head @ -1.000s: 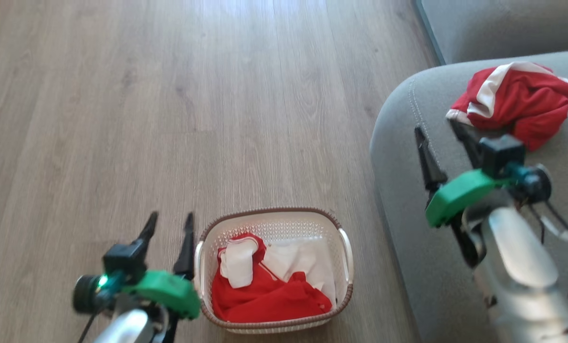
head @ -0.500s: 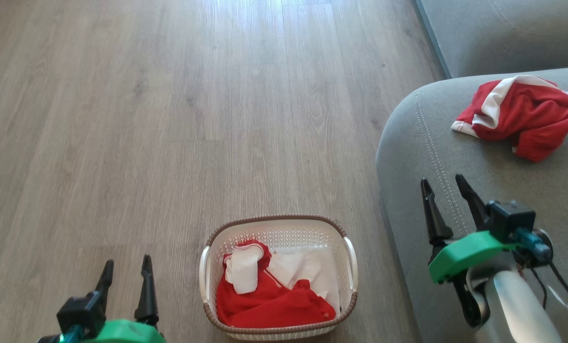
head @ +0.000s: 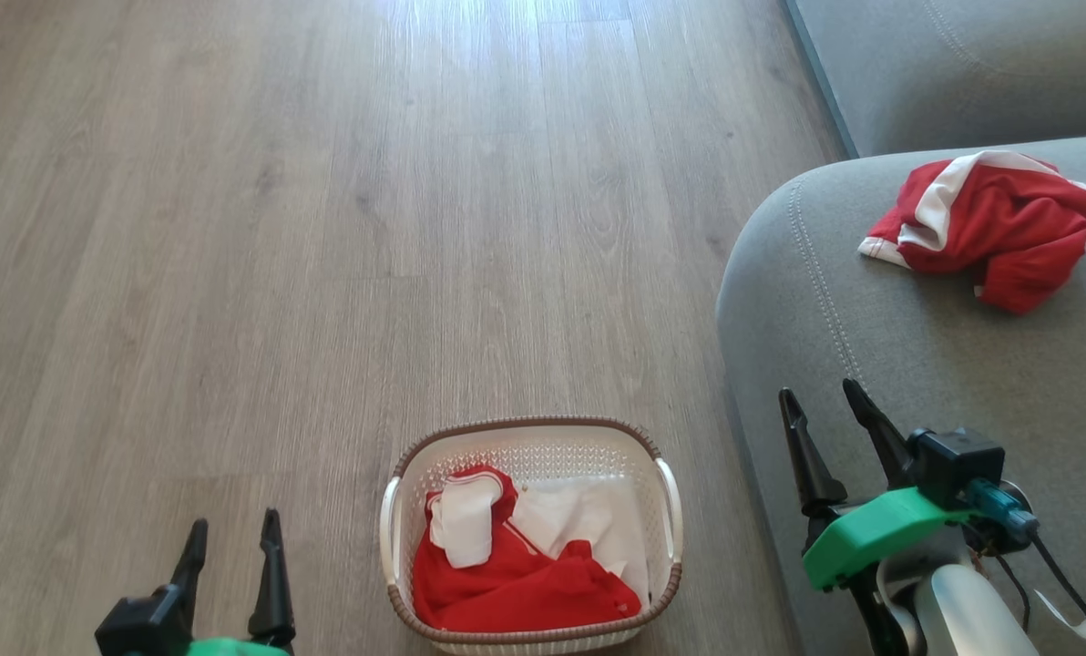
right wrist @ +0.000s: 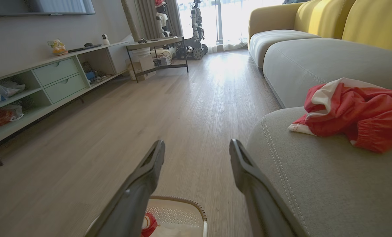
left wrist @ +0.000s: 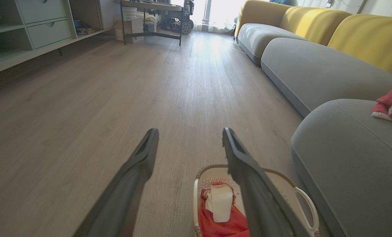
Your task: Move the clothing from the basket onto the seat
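The cream basket (head: 664,510) with a brown rim stands on the wood floor and holds red and white clothing (head: 516,583). Another red garment with white trim (head: 989,223) lies crumpled on the grey seat (head: 916,364) at the right. My left gripper (head: 230,530) is open at the lower left, left of the basket, with nothing in it. Open and empty too, my right gripper (head: 816,396) hovers over the seat's near left edge, well short of the garment. The left wrist view shows the basket (left wrist: 303,197) below my open fingers (left wrist: 140,164); the right wrist view shows the garment (right wrist: 357,112) on the seat (right wrist: 330,184).
A second grey cushion (head: 953,64) lies beyond the seat. Yellow backrests (left wrist: 367,36) run along the sofa. A low shelf unit with drawers (right wrist: 54,79) lines the left wall, with a dark-legged table (right wrist: 156,52) past it. Bare wood floor (head: 324,228) spreads left of the basket.
Both arms have drawn back toward the bottom of the head view, the right gripper away from the garment on the seat. The camera has also shifted slightly. Both grippers stay open.
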Available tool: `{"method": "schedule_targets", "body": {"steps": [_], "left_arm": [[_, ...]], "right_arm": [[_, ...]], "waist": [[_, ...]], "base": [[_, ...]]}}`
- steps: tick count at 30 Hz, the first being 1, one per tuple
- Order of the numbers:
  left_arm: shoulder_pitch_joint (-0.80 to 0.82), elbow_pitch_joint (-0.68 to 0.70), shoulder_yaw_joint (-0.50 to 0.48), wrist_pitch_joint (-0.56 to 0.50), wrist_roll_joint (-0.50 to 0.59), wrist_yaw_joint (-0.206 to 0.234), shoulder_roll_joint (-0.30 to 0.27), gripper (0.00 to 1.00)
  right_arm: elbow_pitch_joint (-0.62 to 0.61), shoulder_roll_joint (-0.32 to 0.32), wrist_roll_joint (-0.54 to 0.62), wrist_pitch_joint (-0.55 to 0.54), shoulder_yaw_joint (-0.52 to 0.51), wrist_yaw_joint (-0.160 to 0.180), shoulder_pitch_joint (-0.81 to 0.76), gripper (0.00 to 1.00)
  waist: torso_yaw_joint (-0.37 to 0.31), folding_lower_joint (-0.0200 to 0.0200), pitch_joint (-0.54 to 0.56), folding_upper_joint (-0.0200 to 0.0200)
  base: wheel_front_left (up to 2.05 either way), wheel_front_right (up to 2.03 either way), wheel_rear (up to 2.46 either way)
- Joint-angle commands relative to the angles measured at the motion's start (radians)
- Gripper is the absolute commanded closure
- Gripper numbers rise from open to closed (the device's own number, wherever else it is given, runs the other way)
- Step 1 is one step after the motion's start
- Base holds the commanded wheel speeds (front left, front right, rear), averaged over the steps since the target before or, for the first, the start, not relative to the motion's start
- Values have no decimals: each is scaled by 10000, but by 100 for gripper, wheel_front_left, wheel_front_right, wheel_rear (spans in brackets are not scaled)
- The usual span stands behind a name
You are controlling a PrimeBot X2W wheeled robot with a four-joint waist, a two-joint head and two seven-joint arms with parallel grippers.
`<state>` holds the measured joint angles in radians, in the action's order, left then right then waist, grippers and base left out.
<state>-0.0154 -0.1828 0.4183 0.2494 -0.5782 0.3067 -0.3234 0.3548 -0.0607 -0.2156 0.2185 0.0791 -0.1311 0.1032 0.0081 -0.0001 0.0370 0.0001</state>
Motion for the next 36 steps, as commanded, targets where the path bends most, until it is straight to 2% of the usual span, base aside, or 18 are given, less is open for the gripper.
{"method": "schedule_targets", "body": {"steps": [1, 11, 24, 30, 36], "left_arm": [[293, 190, -515, 123, 123, -37, -110, 0], [258, 27, -765, 124, 416, -301, 73, 0], [234, 142, -607, 65, 603, -270, 187, 0], [705, 78, -387, -94, 722, -375, 203, 0], [1749, -507, -8, -341, 977, -653, 289, 0]], "right_arm": [[-391, 103, -72, -24, 255, 4, 177, 0], [-463, 104, -132, -31, 209, 4, 139, 0], [-593, 104, -64, -29, 111, 4, 215, 0], [-917, 104, 96, -11, -90, 4, 496, 0], [-1421, 104, 292, 6, -279, 4, 1127, 0]], "waist": [[-4, 1, -14, -1], [0, 1, -55, -1], [32, 1, -373, -1], [0, 1, -1097, -1], [-216, 1, -2380, -1]], "base": [[0, 0, 0], [0, 0, 0], [0, 0, 0], [0, 0, 0], [0, 0, 0]]}}
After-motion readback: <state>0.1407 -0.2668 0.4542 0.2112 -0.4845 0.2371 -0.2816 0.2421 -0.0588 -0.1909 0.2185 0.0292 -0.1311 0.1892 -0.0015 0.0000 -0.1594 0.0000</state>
